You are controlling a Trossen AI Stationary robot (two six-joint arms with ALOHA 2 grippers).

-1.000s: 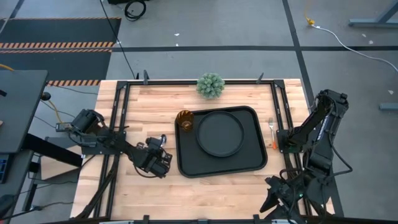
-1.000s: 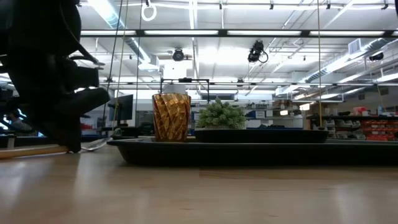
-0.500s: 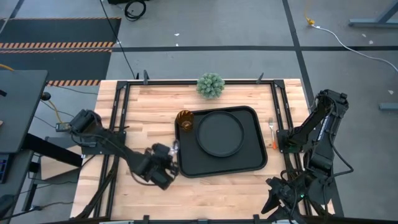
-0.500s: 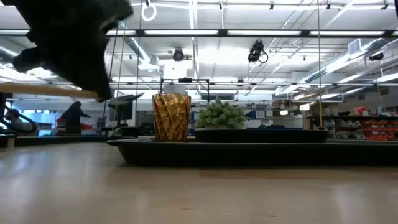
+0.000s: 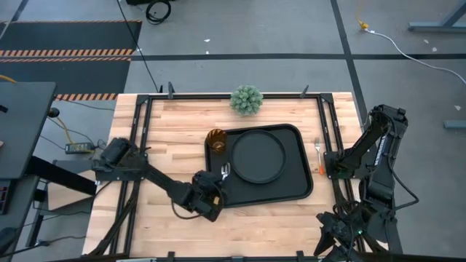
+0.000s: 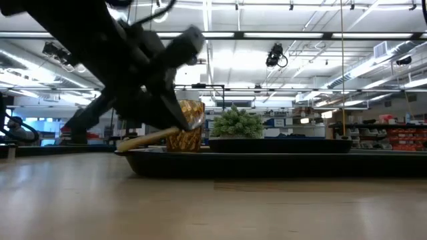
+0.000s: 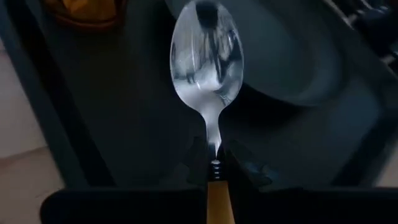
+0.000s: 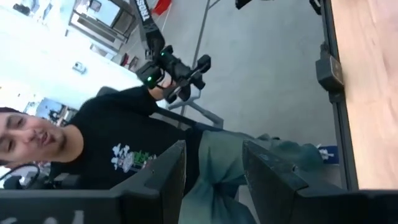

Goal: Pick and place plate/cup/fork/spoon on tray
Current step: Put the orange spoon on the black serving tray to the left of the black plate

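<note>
My left gripper [image 5: 216,183] is shut on the spoon [image 7: 206,59], which has a silver bowl and a yellowish handle, over the near left part of the black tray [image 5: 302,191]. The round black plate [image 5: 258,156] lies in the tray. The amber cup [image 5: 216,140] stands upright in the tray's far left corner. The fork [image 5: 318,156], with its orange-red handle, lies on the table right of the tray. My right gripper [image 8: 211,180] is open and empty at the table's near right corner. My left gripper pinches the spoon where the silver neck meets the yellow handle [image 7: 214,167], between its two fingertips [image 7: 198,158]. The spoon lies along the fingers, its bowl [image 5: 224,171] pointing ahead over the tray. In the low view the spoon [image 6: 150,138] is lifted and tilted, bowl end higher.
A small green plant [image 5: 247,100] stands at the table's far edge behind the tray. A black metal frame [image 5: 138,131] runs along the table's left and right sides. A person shows beyond the table in the right wrist view.
My left gripper has gone up from the table and toward the table's right edge, still shut on the spoon. The spoon has been lifted clear and carried from left of the tray to over its near left part.
</note>
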